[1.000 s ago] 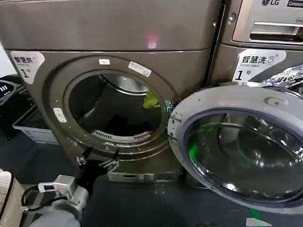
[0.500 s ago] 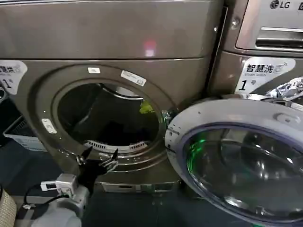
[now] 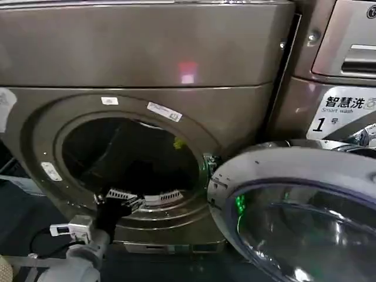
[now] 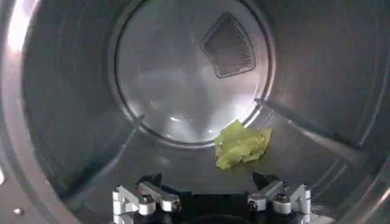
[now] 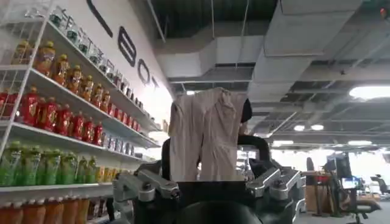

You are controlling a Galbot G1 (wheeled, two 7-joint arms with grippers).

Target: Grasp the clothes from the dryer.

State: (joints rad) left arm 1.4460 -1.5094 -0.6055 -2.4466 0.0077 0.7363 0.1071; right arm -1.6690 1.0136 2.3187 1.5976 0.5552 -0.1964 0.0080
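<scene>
A small yellow-green piece of clothes (image 3: 179, 143) lies deep in the dryer (image 3: 153, 53), at the right of the drum's back. In the left wrist view the clothes (image 4: 241, 144) rest on the drum floor just under the round back wall, ahead of the fingers and a little toward one side. My left gripper (image 3: 120, 198) is at the lower rim of the round opening, open and empty, well short of the cloth; the wrist view shows the left gripper (image 4: 209, 182) with its jaws wide apart. My right gripper (image 5: 210, 179) is open, facing away toward a room.
The dryer's round door (image 3: 276, 170) hangs open at the right, close to the opening. A second machine (image 3: 341, 70) stands beside it. Raised ribs (image 4: 304, 125) run along the drum wall. A beige garment (image 5: 207, 131) and bottle shelves (image 5: 55, 115) lie beyond the right gripper.
The dryer has grown larger and its opening has slid left in the head view. My left gripper has moved forward up to the opening's lower rim, still open.
</scene>
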